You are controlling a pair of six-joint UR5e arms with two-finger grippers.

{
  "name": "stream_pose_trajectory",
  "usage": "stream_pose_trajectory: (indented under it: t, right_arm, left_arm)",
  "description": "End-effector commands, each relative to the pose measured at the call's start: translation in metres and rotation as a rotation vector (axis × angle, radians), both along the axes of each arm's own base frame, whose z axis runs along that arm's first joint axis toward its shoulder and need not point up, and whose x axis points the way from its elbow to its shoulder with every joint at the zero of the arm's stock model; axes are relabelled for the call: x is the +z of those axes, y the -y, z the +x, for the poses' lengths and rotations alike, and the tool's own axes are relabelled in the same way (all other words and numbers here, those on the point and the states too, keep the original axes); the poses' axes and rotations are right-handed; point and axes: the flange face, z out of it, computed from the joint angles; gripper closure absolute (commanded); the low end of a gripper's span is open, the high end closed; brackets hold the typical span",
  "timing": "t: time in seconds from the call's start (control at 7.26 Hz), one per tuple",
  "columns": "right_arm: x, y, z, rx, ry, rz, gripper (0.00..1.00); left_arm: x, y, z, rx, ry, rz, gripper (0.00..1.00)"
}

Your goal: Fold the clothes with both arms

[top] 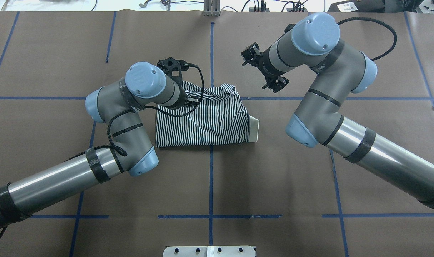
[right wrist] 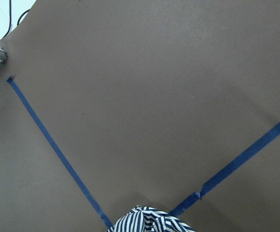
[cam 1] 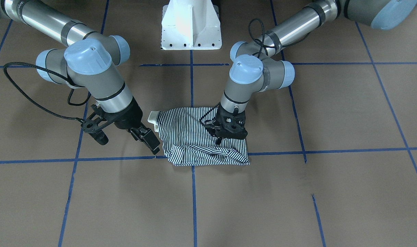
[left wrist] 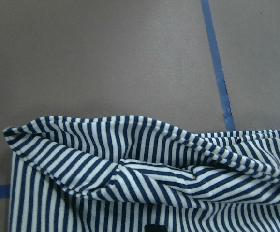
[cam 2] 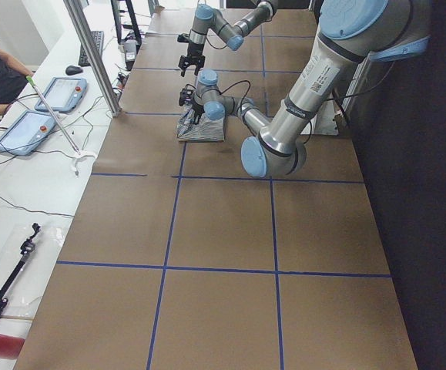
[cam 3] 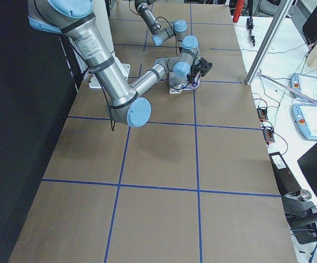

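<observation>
The navy-and-white striped polo shirt (cam 1: 191, 133) lies folded into a compact rectangle at the table's middle, also in the overhead view (top: 209, 121). Its cream collar (top: 253, 130) sticks out on the side toward my right arm. My left gripper (cam 1: 218, 140) points down onto the shirt's far edge, where the cloth is bunched (left wrist: 130, 193), and is shut on it. My right gripper (cam 1: 150, 142) hangs open and empty just beside the collar end, clear of the cloth. The right wrist view shows only a tip of the shirt (right wrist: 152, 222).
The white pedestal base (cam 1: 191, 27) stands at the robot's side of the brown table, which is marked with blue tape lines (cam 1: 280, 152). A person and tablets (cam 2: 22, 131) are at a side bench beyond the table's far edge.
</observation>
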Motion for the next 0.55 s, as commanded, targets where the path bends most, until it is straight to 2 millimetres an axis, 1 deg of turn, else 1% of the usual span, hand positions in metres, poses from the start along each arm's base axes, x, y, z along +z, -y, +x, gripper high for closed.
stream_pose_trajectory:
  t: [0.0,0.14,0.28,0.41]
  right_arm:
    - [0.008,-0.004,0.005,0.001,-0.003,-0.002,0.00]
    - [0.012,-0.005,0.006,0.002,-0.005,-0.004,0.00]
    - [0.015,-0.008,0.003,0.000,-0.009,-0.005,0.00]
    - [0.016,-0.018,-0.009,-0.012,-0.011,-0.009,0.00]
  left_arm:
    - [0.008,0.032,-0.012,-0.016,0.035,0.034,1.00]
    - [0.010,0.065,-0.024,-0.051,0.030,0.052,1.00]
    - [0.023,0.094,-0.037,-0.084,0.010,0.076,1.00]
    - [0.035,0.113,-0.049,-0.112,0.003,0.083,1.00]
